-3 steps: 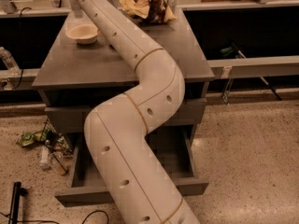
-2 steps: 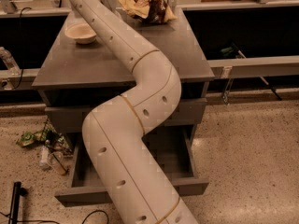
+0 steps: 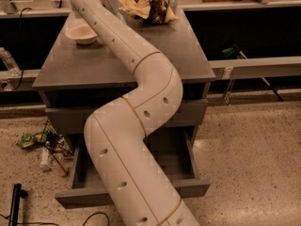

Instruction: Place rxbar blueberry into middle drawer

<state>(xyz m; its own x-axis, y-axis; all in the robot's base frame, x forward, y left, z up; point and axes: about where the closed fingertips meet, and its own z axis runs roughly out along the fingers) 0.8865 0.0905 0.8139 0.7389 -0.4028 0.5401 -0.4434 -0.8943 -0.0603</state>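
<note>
The middle drawer (image 3: 184,150) is pulled open low on the grey cabinet; its grey floor shows to the right of my arm, and its front panel (image 3: 197,188) faces me. My white arm crosses over the drawer and reaches up over the cabinet top. The gripper (image 3: 111,1) is over the middle of the top, between the bowl and the snack bag, with only its grey wrist part showing behind the arm. The rxbar blueberry is hidden or out of view.
A round beige bowl (image 3: 81,33) sits at the back left of the cabinet top (image 3: 188,55). A tan-and-brown snack bag (image 3: 148,8) lies at the back middle. A closed drawer front (image 3: 190,113) is above the open drawer. Litter (image 3: 42,145) lies on the floor at left.
The upper end of my arm has drifted a little to the left at the back of the cabinet top. The bowl, bag and drawer have not moved.
</note>
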